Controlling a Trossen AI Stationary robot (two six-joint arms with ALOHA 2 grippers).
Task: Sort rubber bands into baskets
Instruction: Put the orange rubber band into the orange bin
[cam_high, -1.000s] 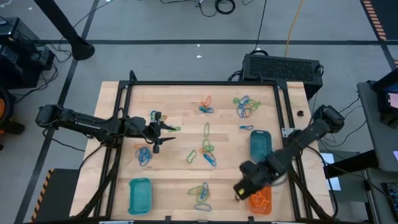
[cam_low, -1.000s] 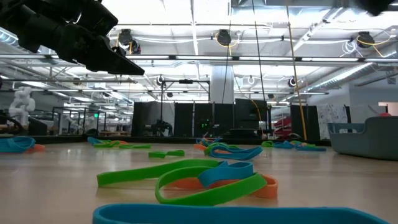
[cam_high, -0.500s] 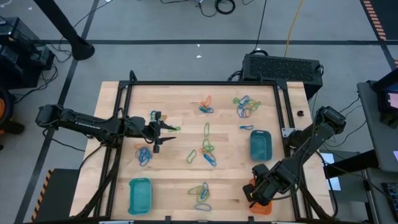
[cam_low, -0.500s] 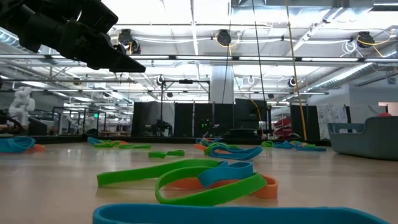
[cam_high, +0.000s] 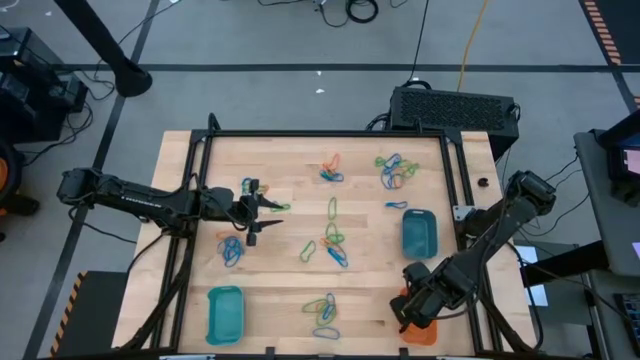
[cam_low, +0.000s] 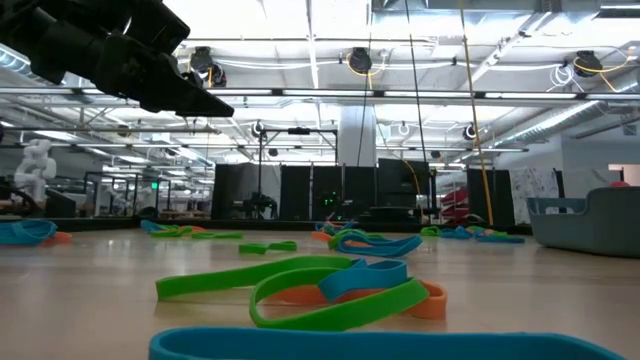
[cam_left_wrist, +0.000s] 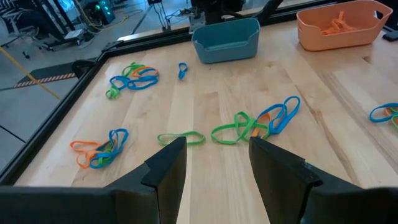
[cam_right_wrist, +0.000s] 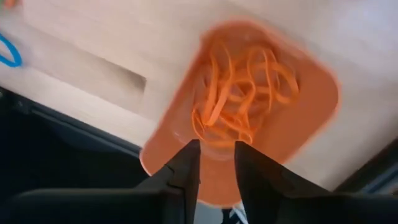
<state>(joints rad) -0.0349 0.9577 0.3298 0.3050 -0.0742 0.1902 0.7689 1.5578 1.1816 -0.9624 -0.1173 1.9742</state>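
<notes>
The right gripper is hanging right over the orange basket, fingers a little apart and pinching nothing. A heap of orange rubber bands is lying in the basket just under it. The left gripper is hovering with fingers spread; loose bands and a teal basket are lying ahead. No writing can be read.

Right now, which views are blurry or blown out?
Right wrist view: soft with motion blur across the orange basket and its orange bands. Low view: ceiling lights blown out, nearest blue band a little out of focus. High and left wrist views: sharp, evenly lit.
</notes>
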